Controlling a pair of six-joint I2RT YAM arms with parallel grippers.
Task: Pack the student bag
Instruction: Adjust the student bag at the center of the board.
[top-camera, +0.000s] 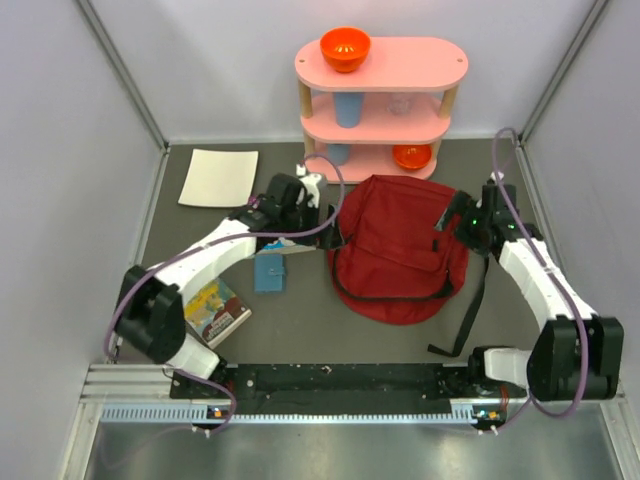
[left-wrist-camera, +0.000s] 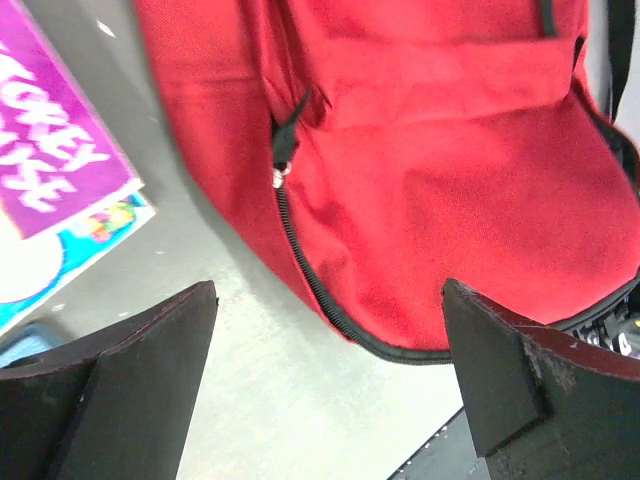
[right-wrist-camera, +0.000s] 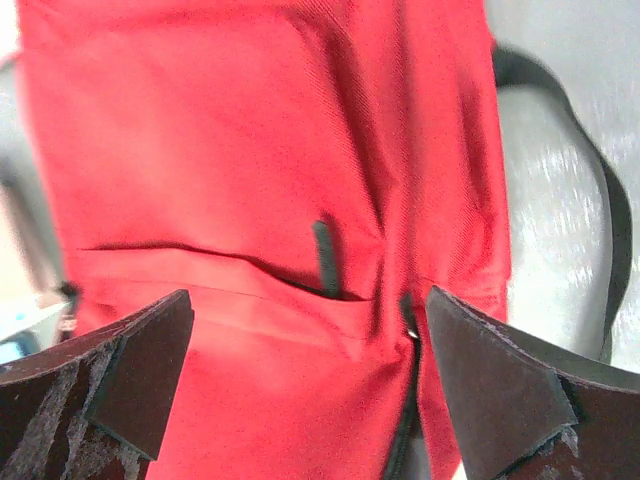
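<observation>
Left hand (left-wrist-camera: 328, 300) and right hand (right-wrist-camera: 308, 300) wide, empty, at the student bag (left-wrist-camera: 450, 180); purple cover (left-wrist-camera: 50, 150) with partial "…KEY" lettering.

- A grey matte table (top-camera: 300, 335) carries everything.
- A large soft dark-red fabric backpack (top-camera: 395, 235) lies flat on it, with one black strap trailing off its right side.
- A pink three-tier wooden shelf (top-camera: 440, 62) stands just behind the backpack.
- A small blue rectangular booklet (top-camera: 270, 272) lies just left of the backpack.
- A colourful picture book (top-camera: 217, 311) lies farther left of the backpack, toward the near edge.
- A white square sheet (top-camera: 219, 177) lies left of the backpack, toward the back.
</observation>
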